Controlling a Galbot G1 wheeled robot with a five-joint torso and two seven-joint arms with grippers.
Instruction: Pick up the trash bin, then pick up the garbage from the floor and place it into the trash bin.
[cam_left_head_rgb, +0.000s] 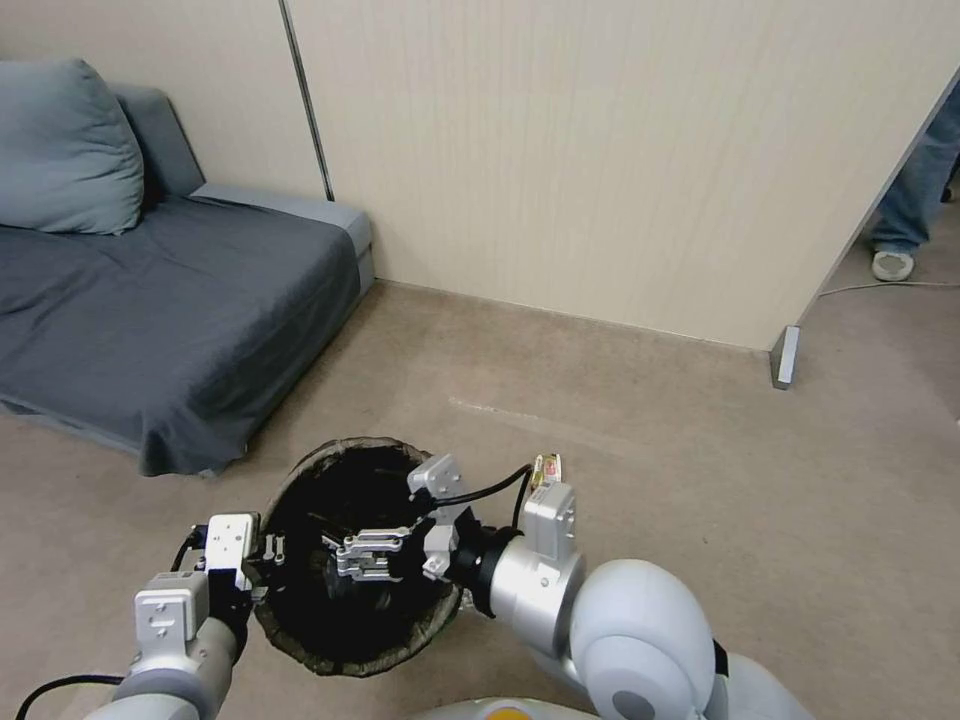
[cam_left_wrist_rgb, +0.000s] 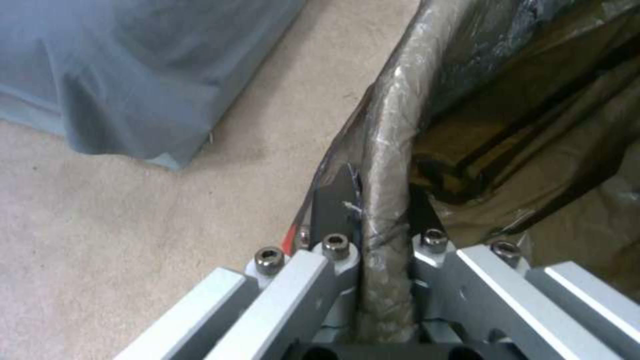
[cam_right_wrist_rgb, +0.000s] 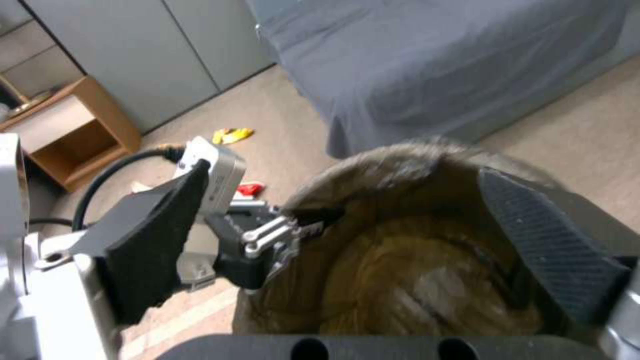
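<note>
Left end effector (cam_left_wrist_rgb: 383, 240) pinches trash bin (cam_left_head_rgb: 300, 640) rim; contents indistinct.

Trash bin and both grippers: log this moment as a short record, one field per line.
trash bin: standing on the floor, dark liner folded over its rim
left gripper: shut on the rim, one finger inside the liner and one outside
right gripper: over the bin's mouth, fingers open with nothing between them
garbage on floor: yellow wrapper and red packet beyond the left gripper
sofa: grey, to the robot's left of the bin
</note>
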